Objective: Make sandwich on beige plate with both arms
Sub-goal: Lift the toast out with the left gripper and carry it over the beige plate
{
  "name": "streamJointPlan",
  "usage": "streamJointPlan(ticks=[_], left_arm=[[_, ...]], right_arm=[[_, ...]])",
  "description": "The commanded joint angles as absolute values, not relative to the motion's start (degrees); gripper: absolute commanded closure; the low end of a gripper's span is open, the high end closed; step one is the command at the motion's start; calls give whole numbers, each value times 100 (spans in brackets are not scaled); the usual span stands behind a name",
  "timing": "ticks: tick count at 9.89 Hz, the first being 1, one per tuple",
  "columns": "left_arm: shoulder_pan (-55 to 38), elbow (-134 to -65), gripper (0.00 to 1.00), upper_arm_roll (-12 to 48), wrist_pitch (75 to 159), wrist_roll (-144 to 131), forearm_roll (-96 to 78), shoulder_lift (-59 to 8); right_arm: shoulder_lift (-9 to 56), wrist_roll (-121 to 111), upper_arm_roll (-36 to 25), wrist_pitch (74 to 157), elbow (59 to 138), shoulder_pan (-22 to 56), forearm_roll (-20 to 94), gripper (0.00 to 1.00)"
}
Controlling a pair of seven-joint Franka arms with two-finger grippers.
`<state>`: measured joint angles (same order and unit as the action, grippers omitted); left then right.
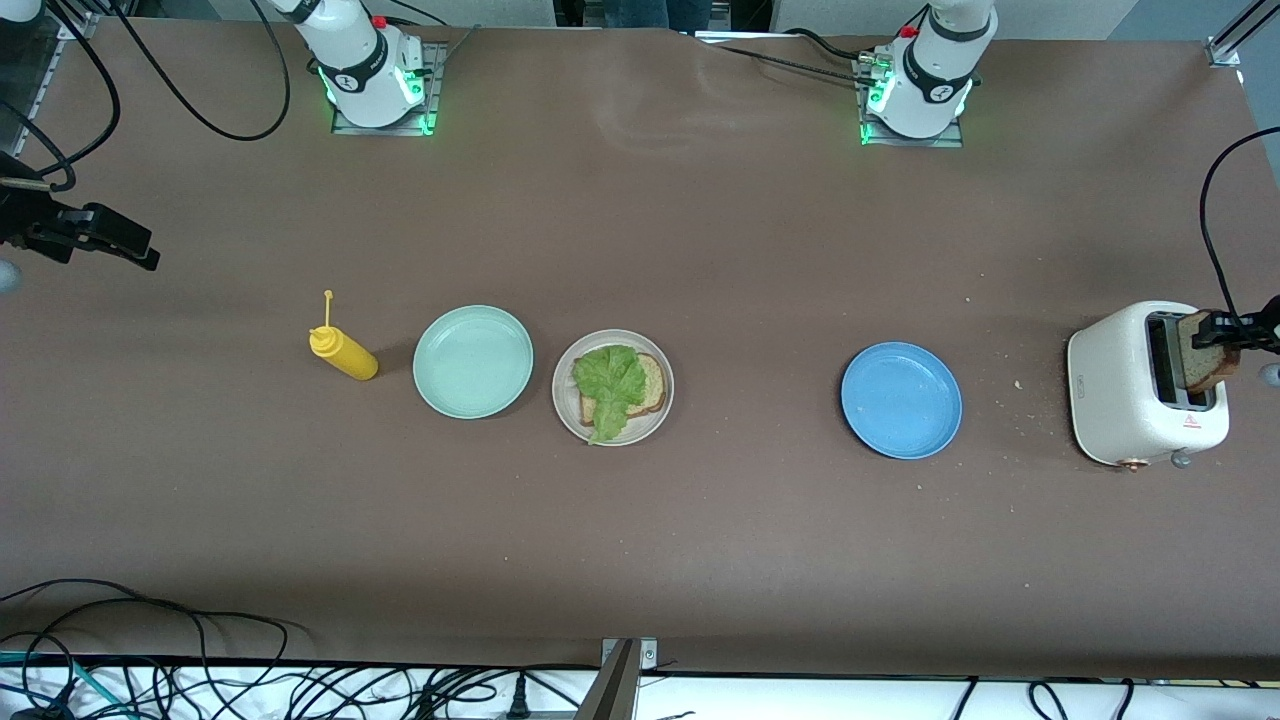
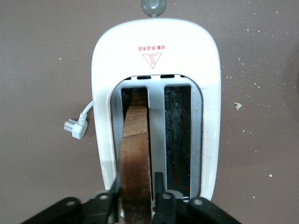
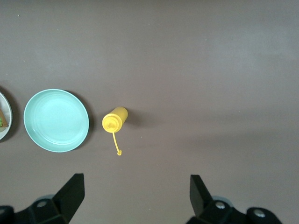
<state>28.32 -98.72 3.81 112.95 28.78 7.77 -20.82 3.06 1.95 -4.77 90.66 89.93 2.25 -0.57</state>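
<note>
Sandwich [image 1: 612, 385] only half built: one bread slice [image 1: 652, 385] under a ruffled lettuce leaf [image 1: 608, 380] on the beige plate [image 1: 650, 425], mid-bench, between the mint-green plate [image 1: 473, 361] and the blue plate [image 1: 901, 400]; no top slice there yet. Likeliest trouble at the white toaster [image 1: 1120, 390], at the left arm's end of the bench [image 1: 700, 250]: left jaws pinching the toast slice [image 1: 1205, 365] by one edge, with its lower part apparently in the slot. Could scrape the slot walls on a tilted lift and drag the light toaster along. Could crack under too hard a squeeze and add to the crumbs [image 1: 1018, 384] scattered nearby. Could swing or slip out of so narrow a hold on the long carry across the blue plate. Might then land askew on the springy leaf and slide off, or shove the leaf over the rim. Round about, starting from the right arm's end: right jaws spread wide, holding nothing, waiting over bare bench; yellow mustard bottle [image 1: 345, 355] just beside the mint-green plate; mint-green plate bare, just beside the beige plate; blue plate bare, well apart from the beige plate toward the toaster; toaster plug [image 2: 74, 127] lying loose beside the toaster. Nothing tall between toaster and beige plate, only the low blue plate under the likely path.
</note>
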Motion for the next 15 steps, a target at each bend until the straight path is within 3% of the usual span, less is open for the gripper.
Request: streamJointPlan(ticks=[1, 4, 8, 15], left_arm=[[2857, -9906, 100, 448, 11329, 3032, 958, -1960], [2804, -9486, 100, 631, 11068, 3015, 914, -1942], [2629, -8238, 100, 1186, 9759, 2979, 870, -1960], [1479, -8033, 100, 1187, 8895, 2261, -1471, -2196]], right_arm=[[290, 272, -527, 8912, 8895, 237, 122, 0], [238, 255, -554, 8912, 8903, 229, 123, 0], [237, 255, -554, 8921, 8895, 229, 96, 0], [237, 246, -562, 8912, 8895, 220, 123, 0]])
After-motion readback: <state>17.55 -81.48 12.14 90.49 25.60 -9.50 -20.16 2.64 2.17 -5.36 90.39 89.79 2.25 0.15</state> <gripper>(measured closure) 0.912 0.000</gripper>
